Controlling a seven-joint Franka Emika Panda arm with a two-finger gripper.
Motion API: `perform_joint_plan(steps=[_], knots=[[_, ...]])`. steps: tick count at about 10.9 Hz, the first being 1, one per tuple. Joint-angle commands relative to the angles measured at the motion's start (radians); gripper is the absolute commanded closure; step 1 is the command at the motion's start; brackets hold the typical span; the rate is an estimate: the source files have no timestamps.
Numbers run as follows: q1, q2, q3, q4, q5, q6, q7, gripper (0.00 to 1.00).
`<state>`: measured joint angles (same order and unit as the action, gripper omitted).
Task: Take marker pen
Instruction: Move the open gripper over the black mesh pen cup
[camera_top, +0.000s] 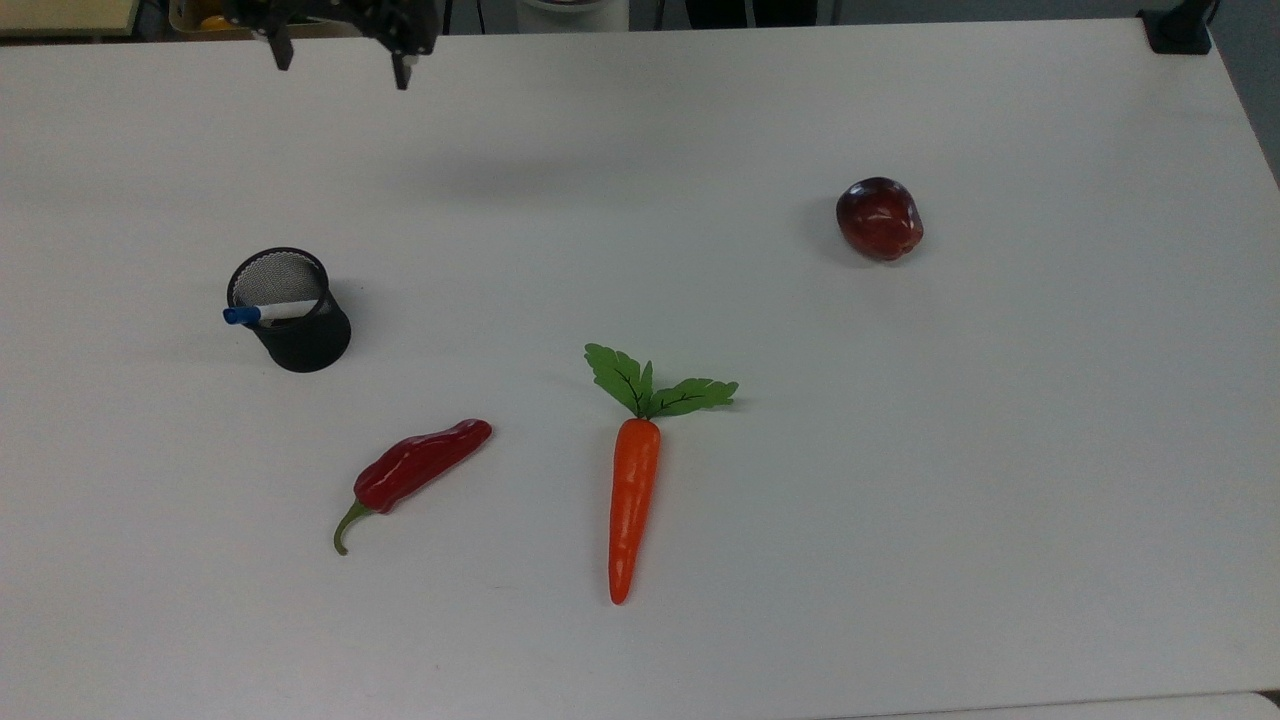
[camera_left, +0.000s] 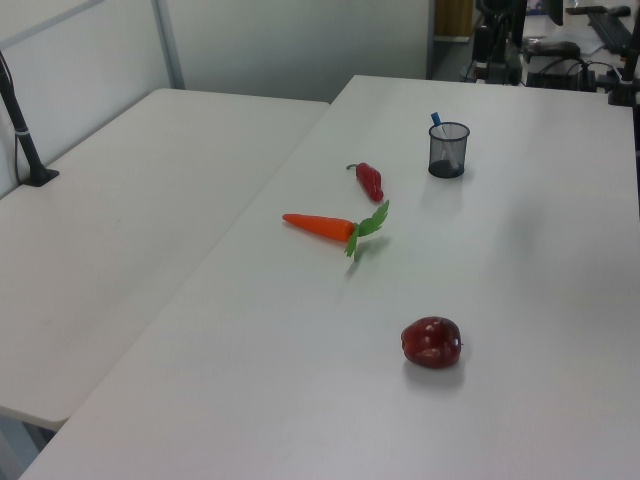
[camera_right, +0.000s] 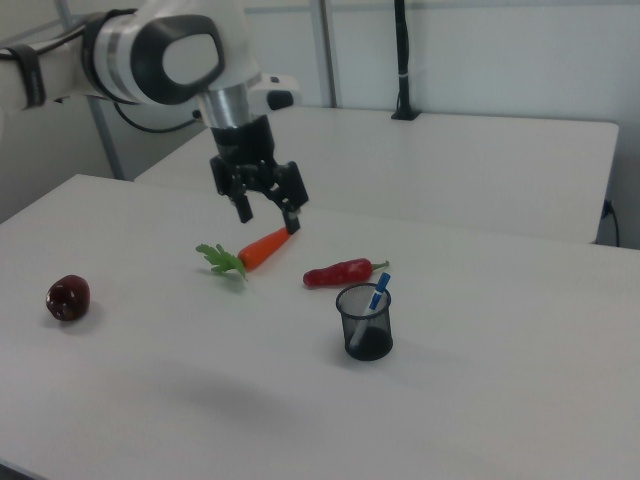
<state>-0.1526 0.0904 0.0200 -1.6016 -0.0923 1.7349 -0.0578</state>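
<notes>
We see the marker pen (camera_top: 268, 313) standing tilted inside a black mesh cup (camera_top: 298, 330) on the white table (camera_top: 1000, 450); its blue cap end leans over the rim toward the top view's left, and in the right view the cap (camera_right: 380, 288) rises above the rim toward the right view's right. The gripper (camera_top: 342, 58) hangs well above the table near the far edge in the top view, well apart from the cup, its two fingers spread and holding nothing; in the right view the gripper (camera_right: 266, 215) shows the same wide gap.

We judge the pen to be light and rigid, with a smooth plastic barrel that may slip under a weak pinch. It is not fragile. The only free part is the capped end above the rim, so we would take hold there, fingers closing across the barrel just under the cap. The mesh cup looks light too, and could tip or drag if the pen catches on the rim.

A red chilli (camera_top: 420, 465), a carrot (camera_top: 632, 500) and a dark red apple (camera_top: 880, 218) lie well apart from the cup.
</notes>
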Motion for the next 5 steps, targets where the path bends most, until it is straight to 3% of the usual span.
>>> perform_joint_plan(steps=[1,4,5], knots=[[-0.085,0.078,0.002,0.014,0.023,0.141,-0.002,0.01],[-0.104,0.158,0.0,0.012,0.017,0.322,0.099,0.04],[-0.104,0.184,0.0,0.006,0.01,0.375,0.137,0.09]])
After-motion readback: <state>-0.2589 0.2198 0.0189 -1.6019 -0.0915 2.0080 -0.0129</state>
